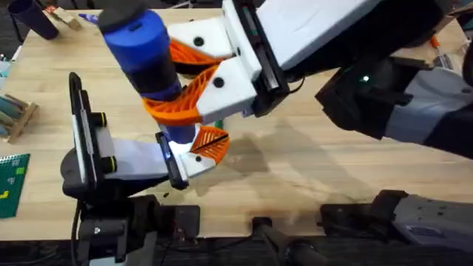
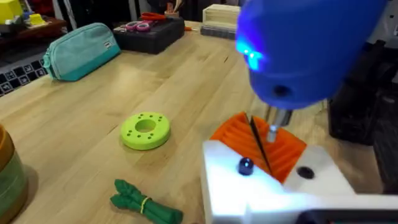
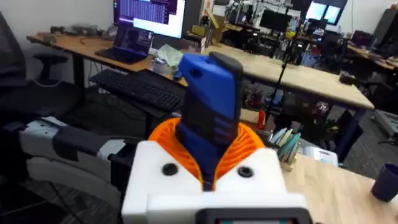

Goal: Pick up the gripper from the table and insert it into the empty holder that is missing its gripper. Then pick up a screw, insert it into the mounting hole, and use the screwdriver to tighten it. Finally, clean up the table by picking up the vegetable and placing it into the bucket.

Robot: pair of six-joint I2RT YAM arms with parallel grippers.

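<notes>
At the lower left of the overhead frame the holder (image 1: 96, 159) lies flat, and at its end near centre the gripper (image 1: 210, 142) already sits, so insertion looks done. Above it, upper centre, the right gripper (image 1: 188, 85) pinches the screwdriver (image 1: 144, 52), tip still clear of the mounting hole: tightening has not begun. In the left wrist view the vegetable (image 2: 144, 202) still lies at lower left, not yet binned. The left gripper's fingers are not spread.
</notes>
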